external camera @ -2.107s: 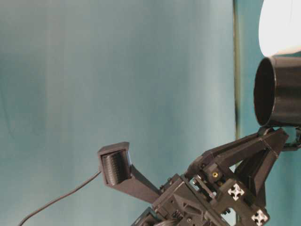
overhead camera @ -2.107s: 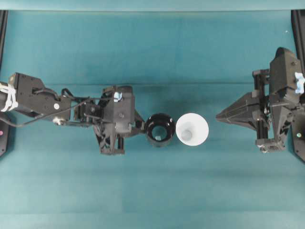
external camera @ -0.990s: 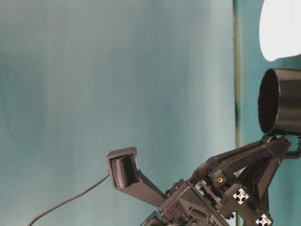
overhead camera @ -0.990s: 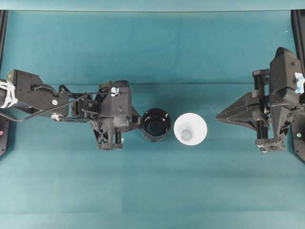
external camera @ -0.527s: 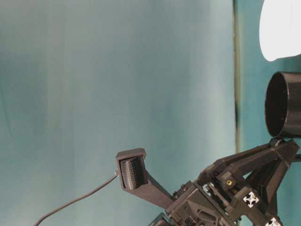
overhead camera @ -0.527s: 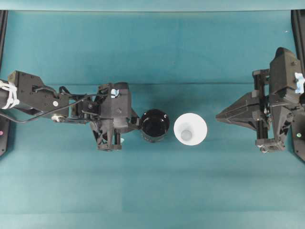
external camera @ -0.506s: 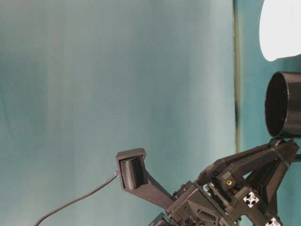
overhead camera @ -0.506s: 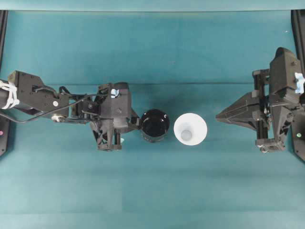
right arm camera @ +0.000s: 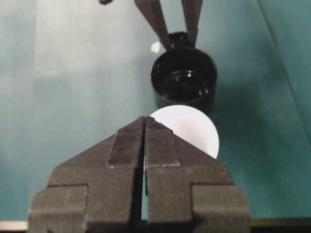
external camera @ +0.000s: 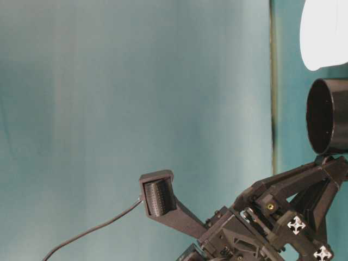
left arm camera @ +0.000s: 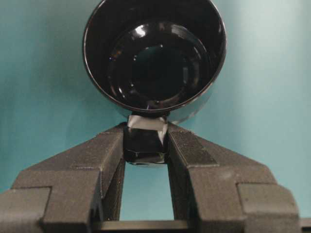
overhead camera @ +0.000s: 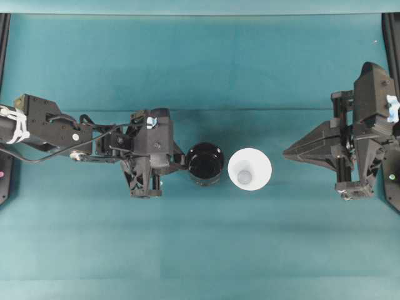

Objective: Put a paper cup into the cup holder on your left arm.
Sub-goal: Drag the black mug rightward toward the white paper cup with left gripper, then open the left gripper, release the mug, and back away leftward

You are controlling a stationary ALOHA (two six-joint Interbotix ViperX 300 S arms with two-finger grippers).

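Observation:
The white paper cup [overhead camera: 250, 169] stands mouth up on the teal table, a small gap to the right of the black cup holder [overhead camera: 205, 164]. My left gripper [overhead camera: 181, 164] is shut on the holder's stub handle [left arm camera: 146, 143], and the holder's mouth [left arm camera: 154, 53] is empty. From table level the cup holder [external camera: 329, 116] sits beside the paper cup [external camera: 324, 32]. My right gripper [overhead camera: 287, 152] is shut and empty, well to the right of the cup. In the right wrist view its tips [right arm camera: 145, 120] point at the paper cup [right arm camera: 194, 128], with the cup holder [right arm camera: 183, 77] behind it.
A tiny pale scrap [right arm camera: 155, 47] lies on the cloth by the left fingers. Black frame posts stand at the left edge [overhead camera: 4, 37] and right edge [overhead camera: 392, 37] of the table. A cable [external camera: 92, 232] trails from the left arm.
The left arm has shifted slightly, keeping the cup holder in its grip and nearly in place. The paper cup and the right arm have not moved.

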